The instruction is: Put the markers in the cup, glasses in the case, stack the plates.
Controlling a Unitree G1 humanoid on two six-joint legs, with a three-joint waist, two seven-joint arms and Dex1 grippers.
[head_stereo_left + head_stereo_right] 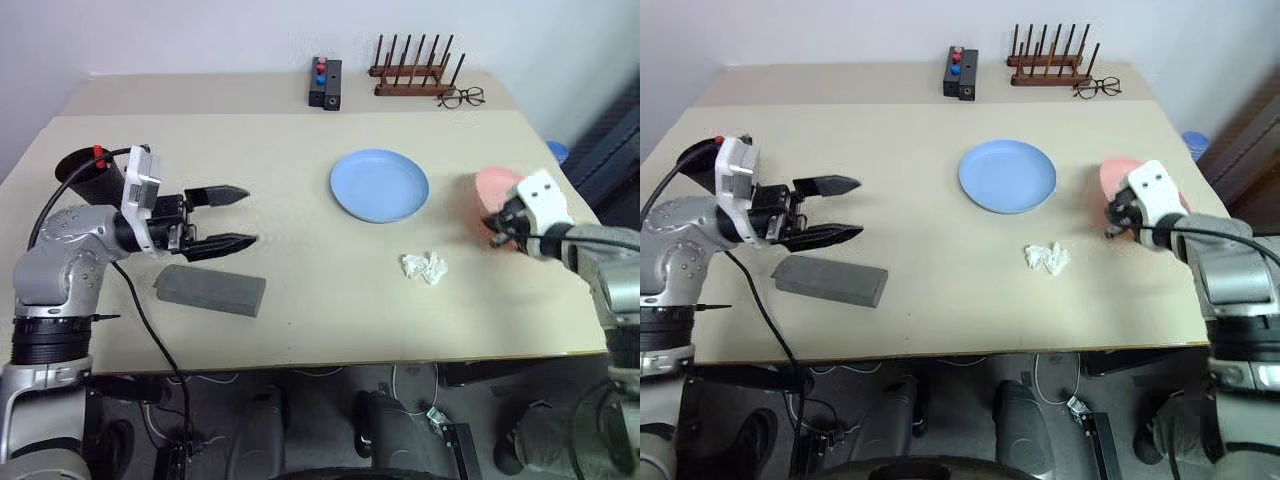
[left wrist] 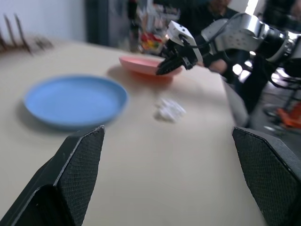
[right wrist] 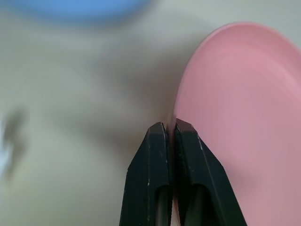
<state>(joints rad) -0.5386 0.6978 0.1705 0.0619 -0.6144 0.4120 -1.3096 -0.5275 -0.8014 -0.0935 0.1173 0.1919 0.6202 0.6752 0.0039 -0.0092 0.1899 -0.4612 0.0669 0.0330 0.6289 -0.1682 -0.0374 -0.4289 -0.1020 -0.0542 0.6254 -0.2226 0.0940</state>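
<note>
On the beige table (image 1: pixel 300 300) the blue plate (image 1: pixel 380 185) lies flat near the middle, the grey case (image 1: pixel 210 289) near the front left. At the right edge the pink plate (image 1: pixel 496 186) is half hidden by the right gripper (image 1: pixel 497 228), whose fingers are pinched together on its rim. The left gripper (image 1: pixel 235 217) hovers with fingers spread, empty. Behind it the cup (image 1: pixel 88 172) is partly covered, a red-tipped marker (image 1: pixel 99 153) at its rim. Crumpled paper (image 1: pixel 424 266) lies toward the front, between the two plates.

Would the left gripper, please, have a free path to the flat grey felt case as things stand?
Probably yes: the left gripper hangs open just above the grey case, nothing between them.
</note>
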